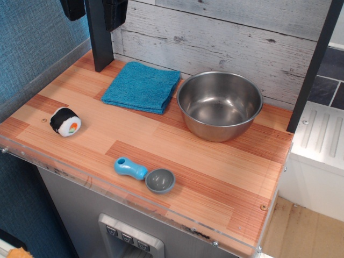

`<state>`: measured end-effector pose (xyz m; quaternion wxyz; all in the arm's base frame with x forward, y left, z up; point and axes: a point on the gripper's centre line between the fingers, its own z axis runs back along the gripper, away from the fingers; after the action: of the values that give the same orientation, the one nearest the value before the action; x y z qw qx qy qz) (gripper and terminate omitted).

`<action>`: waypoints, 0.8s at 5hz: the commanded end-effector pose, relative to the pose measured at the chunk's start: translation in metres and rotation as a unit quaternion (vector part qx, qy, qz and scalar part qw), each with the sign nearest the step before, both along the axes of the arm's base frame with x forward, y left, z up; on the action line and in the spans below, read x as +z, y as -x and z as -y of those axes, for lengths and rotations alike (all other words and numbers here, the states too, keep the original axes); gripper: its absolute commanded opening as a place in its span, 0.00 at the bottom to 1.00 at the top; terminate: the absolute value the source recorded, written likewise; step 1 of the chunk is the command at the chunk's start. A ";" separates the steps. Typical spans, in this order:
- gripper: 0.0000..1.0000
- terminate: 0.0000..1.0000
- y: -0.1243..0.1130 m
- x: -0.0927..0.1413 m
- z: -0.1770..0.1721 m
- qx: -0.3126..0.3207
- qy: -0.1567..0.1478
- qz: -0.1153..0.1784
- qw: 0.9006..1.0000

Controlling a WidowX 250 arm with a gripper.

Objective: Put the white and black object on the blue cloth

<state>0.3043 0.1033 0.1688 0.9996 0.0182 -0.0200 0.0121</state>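
Up at the top left edge hangs my gripper (94, 11), a dark shape cut off by the frame, with a black post running down from it to the back of the counter. Only its lower parts show, so I cannot tell whether my fingers are spread or closed; nothing is visibly held in them.

Just below and to the right of the post lies the folded square teal-blue terry cloth (142, 86), flat on the wood near the back wall, its top bare. Its right corner comes close to the round stainless-steel bowl (219, 105), which stands upright beside it with only reflections showing inside.

Well apart from the cloth, toward the left front edge, sits the small plush sushi roll (65, 122): black outer band, white face with an orange and green centre turned toward the front. It rests on the counter by itself, touching nothing else.

Nearer the front edge, toward the middle, lies a small scoop with a light-blue handle and grey cup (145, 175), handle pointing left, cup facing up.

All of it rests on the striped reddish wood-grain countertop (226, 177), backed by whitewashed planks (226, 37).
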 end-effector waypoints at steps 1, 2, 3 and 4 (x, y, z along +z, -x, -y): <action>1.00 0.00 0.000 0.000 0.000 0.000 0.000 0.000 1.000; 1.00 0.00 0.013 -0.017 -0.016 -0.003 -0.021 -0.013 1.000; 1.00 0.00 0.023 -0.031 -0.026 -0.019 -0.026 -0.014 0.999; 1.00 0.00 0.034 -0.046 -0.039 -0.034 -0.028 -0.005 0.999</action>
<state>0.2683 0.1415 0.1014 0.9989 0.0343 0.0120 -0.0313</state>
